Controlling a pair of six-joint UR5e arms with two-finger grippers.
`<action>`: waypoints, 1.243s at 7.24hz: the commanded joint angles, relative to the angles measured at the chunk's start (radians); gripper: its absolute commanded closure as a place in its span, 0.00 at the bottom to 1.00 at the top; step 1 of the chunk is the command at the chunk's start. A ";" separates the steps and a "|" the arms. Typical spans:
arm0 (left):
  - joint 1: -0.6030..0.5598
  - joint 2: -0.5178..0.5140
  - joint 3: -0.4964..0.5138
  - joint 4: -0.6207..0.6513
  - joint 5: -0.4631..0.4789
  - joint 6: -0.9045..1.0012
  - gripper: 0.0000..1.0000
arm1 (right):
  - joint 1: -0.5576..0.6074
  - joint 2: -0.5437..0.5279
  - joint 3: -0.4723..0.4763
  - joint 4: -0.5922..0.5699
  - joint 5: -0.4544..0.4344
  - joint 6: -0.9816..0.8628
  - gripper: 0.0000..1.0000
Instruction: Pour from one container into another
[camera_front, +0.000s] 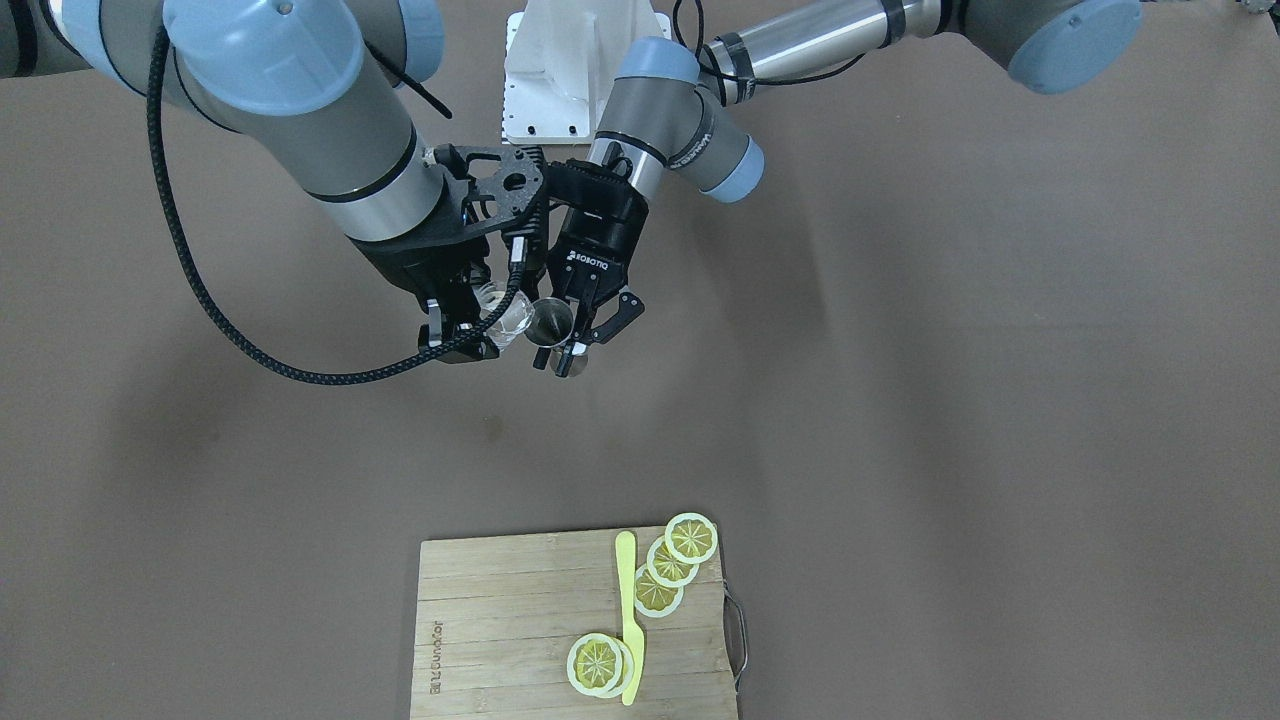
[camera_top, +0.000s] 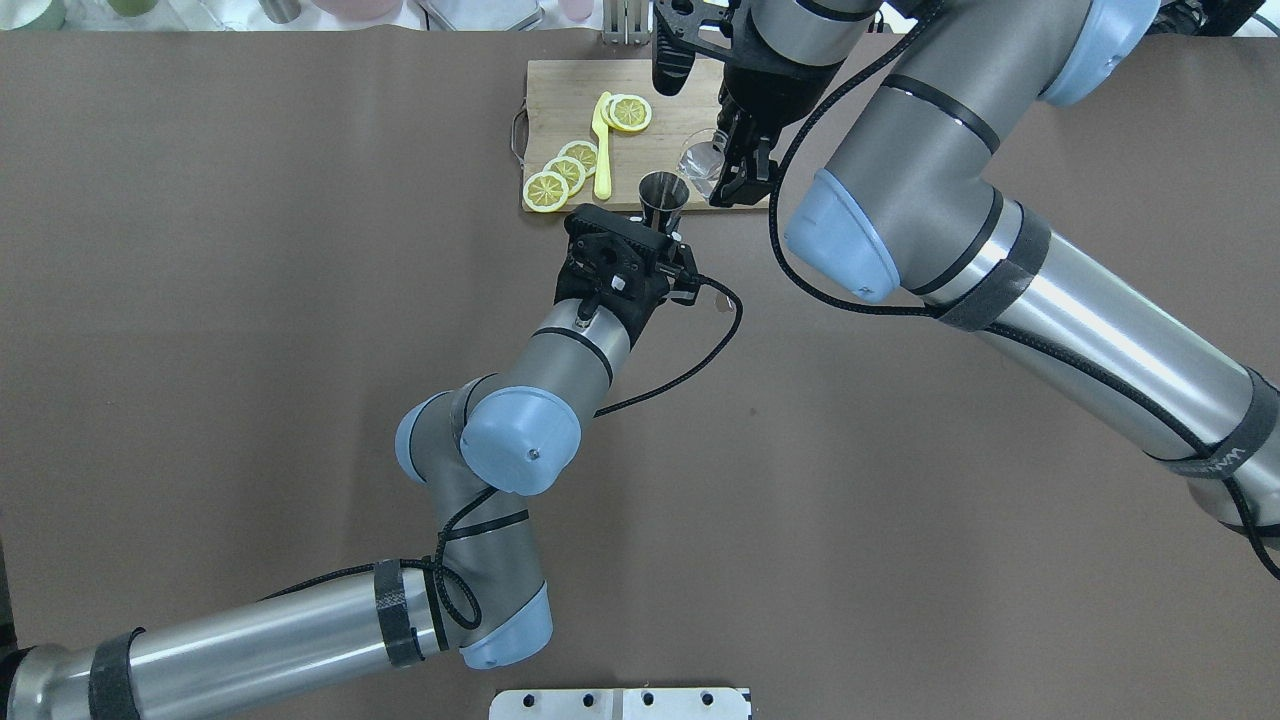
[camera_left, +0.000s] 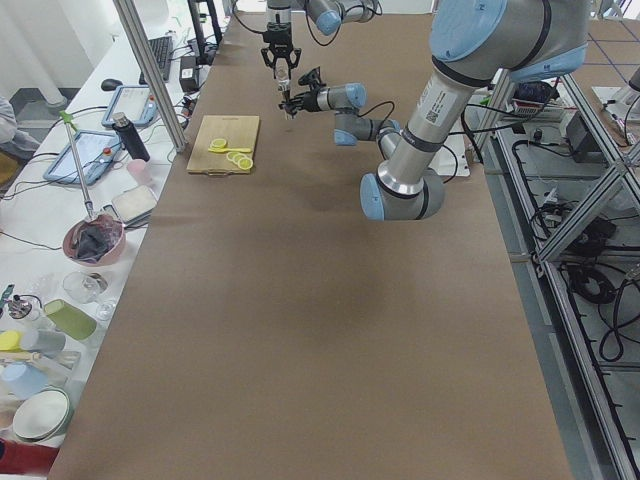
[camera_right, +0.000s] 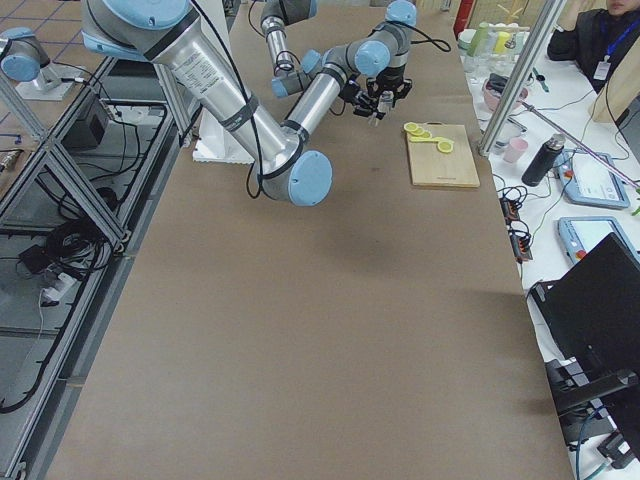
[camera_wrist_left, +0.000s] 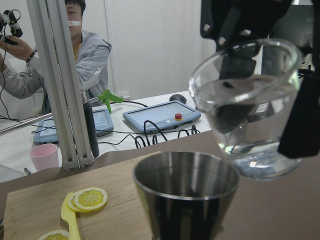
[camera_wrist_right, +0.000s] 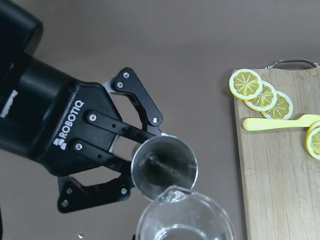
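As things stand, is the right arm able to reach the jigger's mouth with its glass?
Probably yes. The right gripper holds the tumbler tilted, its lip beside the jigger; the left gripper grips that lower down, leaving its mouth uncovered.

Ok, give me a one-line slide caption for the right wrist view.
Left gripper holds the steel jigger; the glass tumbler, lip over its rim, is poised to pour.
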 joint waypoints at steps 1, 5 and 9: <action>0.000 0.000 0.000 0.000 -0.001 0.001 1.00 | 0.000 0.015 -0.001 -0.043 -0.009 0.000 1.00; 0.000 0.000 0.000 0.000 -0.004 0.001 1.00 | -0.023 0.054 -0.032 -0.086 -0.042 0.000 1.00; 0.000 -0.002 -0.001 0.000 0.001 0.001 1.00 | -0.028 0.074 -0.041 -0.133 -0.053 -0.002 1.00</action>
